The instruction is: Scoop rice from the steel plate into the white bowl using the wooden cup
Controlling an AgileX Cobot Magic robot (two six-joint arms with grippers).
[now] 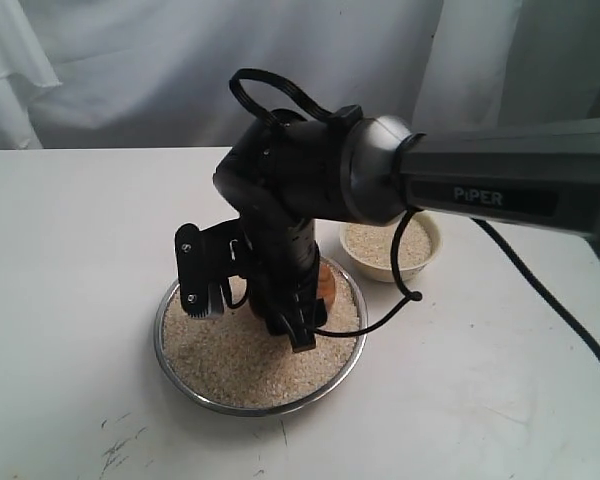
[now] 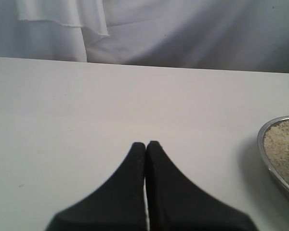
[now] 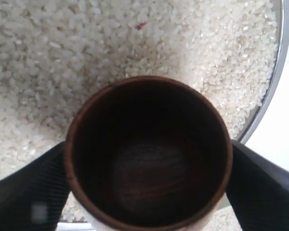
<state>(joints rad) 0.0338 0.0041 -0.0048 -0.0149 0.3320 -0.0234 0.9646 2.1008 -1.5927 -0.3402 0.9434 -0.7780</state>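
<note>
The steel plate (image 1: 170, 345) sits at the table's middle front, filled with rice (image 1: 235, 365). My right gripper (image 1: 310, 310) reaches down over it, open around the wooden cup (image 1: 328, 283). In the right wrist view the cup (image 3: 147, 154) shows an empty dark inside, between both fingers (image 3: 26, 192), just over the rice (image 3: 135, 43) near the plate's rim (image 3: 275, 82). The white bowl (image 1: 427, 262) stands behind and right of the plate and holds some rice (image 1: 380, 245). My left gripper (image 2: 146, 144) is shut on nothing over bare table, left of the plate (image 2: 261, 144).
White cloth (image 1: 130, 60) hangs behind the table. A black cable (image 1: 540, 290) runs from the right arm across the table's right side. Small dark marks (image 1: 115, 450) lie near the front edge.
</note>
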